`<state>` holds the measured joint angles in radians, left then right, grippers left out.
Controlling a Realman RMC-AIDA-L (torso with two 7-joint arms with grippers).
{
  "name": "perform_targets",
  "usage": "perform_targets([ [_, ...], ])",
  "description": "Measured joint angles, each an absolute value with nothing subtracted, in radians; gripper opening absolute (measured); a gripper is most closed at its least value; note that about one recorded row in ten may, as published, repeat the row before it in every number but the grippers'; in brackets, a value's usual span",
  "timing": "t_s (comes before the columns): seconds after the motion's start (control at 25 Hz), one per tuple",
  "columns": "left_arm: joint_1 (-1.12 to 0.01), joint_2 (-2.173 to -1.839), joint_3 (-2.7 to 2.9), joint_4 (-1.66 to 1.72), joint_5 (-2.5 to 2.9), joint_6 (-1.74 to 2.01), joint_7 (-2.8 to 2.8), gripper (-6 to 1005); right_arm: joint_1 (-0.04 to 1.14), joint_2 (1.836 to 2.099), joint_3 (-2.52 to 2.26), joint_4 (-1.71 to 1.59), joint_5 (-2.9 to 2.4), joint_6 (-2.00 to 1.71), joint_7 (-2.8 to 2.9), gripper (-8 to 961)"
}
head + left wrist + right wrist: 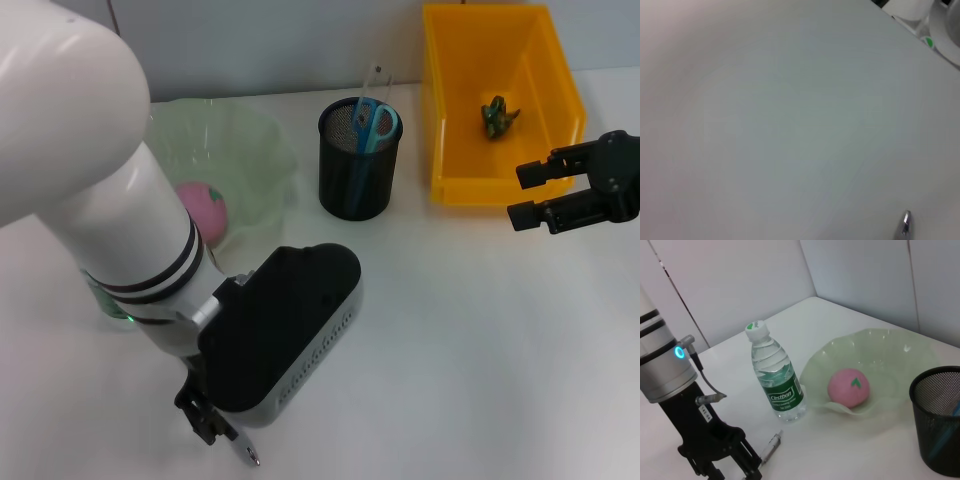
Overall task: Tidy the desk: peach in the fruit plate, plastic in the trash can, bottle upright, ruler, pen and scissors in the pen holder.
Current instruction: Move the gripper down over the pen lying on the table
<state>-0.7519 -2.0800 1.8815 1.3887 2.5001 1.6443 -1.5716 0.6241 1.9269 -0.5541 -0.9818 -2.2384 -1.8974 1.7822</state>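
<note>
**A:** Where is your left pincer?

**B:** My left gripper (215,425) is low over the white desk (480,340), at about seven o'clock in my head view; its fingers (747,465) stand apart, and the pen (771,447) lies on the desk just at their tips, not clamped. From my left wrist only the pen's silvery tip shows, on bare desk.

**A:** And the right one?

**B:** My right gripper (530,195) hangs at three o'clock, in front of the yellow bin (450,120); its two black fingers are parted, with nothing between them.

**A:** The peach?

**B:** The peach (203,210) lies in the pale green fruit plate (255,135), at about ten o'clock, towards the plate's near edge; the right wrist view shows it pink with a small green mark on top.

**A:** The bottle?

**B:** The bottle (775,375) stands upright, cap on, just beside the plate and near the pen; in my head view my own arm covers most of it.

**A:** The rest?

**B:** The black mesh pen holder (358,165) stands at twelve o'clock, between plate and bin; the blue-handled scissors (375,122) sit in it, and the clear ruler (372,80) leans out of its top. A crumpled green piece of plastic (498,115) lies on the bin's floor.
</note>
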Motion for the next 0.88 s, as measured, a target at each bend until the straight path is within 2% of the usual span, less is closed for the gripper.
perform_targets([
  [0.56,-0.74,-2.08,1.907,1.382,2.569,1.655,-1.456,730,0.639,1.927,-0.56,-0.974,-2.247,-1.871,1.81,757],
  [0.88,-0.732,-2.08,1.942,1.352,2.572,1.615,-1.415,662,0.648,1.931,-0.573,-0.974,-2.249,-1.865,1.816,757],
])
